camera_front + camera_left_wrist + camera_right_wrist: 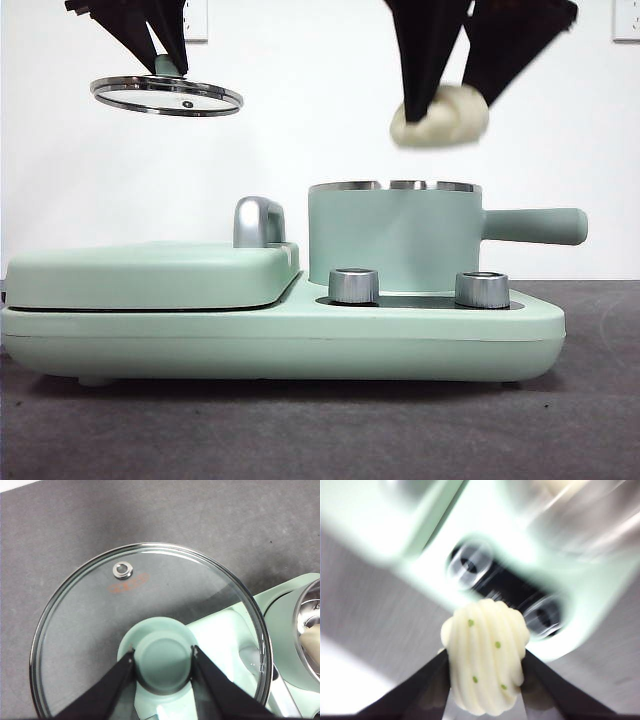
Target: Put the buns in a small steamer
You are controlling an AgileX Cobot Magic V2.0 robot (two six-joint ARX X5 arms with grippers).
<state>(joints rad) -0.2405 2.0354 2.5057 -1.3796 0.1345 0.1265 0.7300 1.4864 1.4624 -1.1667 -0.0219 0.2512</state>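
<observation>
My right gripper is shut on the ridged bun with green dots and holds it in the air in front of the open mint-green small steamer. The right wrist view shows the bun between the jaws of this gripper over a blurred appliance. My left gripper is shut on the green knob of the glass lid and holds it high at the left. A cream shape, perhaps the smooth bun, lies inside the steamer.
The steamer stands on a mint-green appliance base with two steel knobs in front. A closed flat grill plate with a chrome handle fills its left half. The steamer's straight handle points right.
</observation>
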